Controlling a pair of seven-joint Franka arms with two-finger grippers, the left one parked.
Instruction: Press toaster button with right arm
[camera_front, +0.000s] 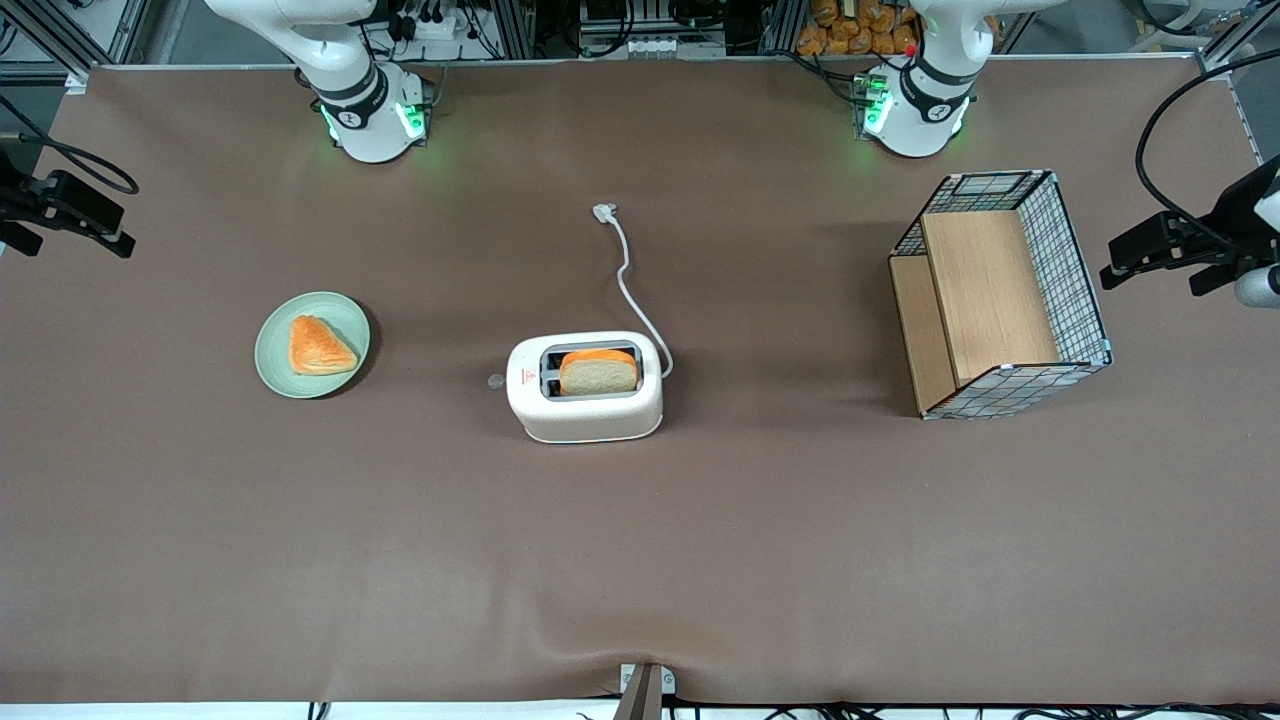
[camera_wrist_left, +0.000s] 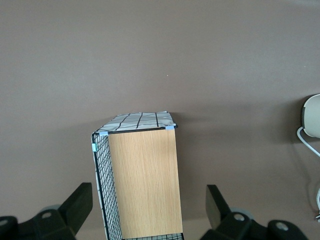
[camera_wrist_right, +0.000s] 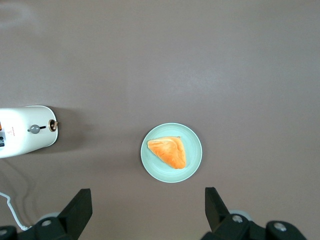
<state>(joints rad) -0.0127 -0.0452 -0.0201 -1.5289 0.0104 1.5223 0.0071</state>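
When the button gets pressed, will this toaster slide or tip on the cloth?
The toaster looks small, probably light, so it may slide rather than tip: it sits low and wide. Its slack cord won't restrain it. The button is on the narrow end; the open gripper is high above the plate.

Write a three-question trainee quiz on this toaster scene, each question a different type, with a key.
1. True or false: the toaster has a bread slice standing in a slot.
2. What lies on the green plate? A) pastry B) spoon C) nothing
3. Fill in: the gripper hangs above the plate with fingers ____, clear of the button.

Key:
1. True.
2. A, a triangular pastry.
3. Open.
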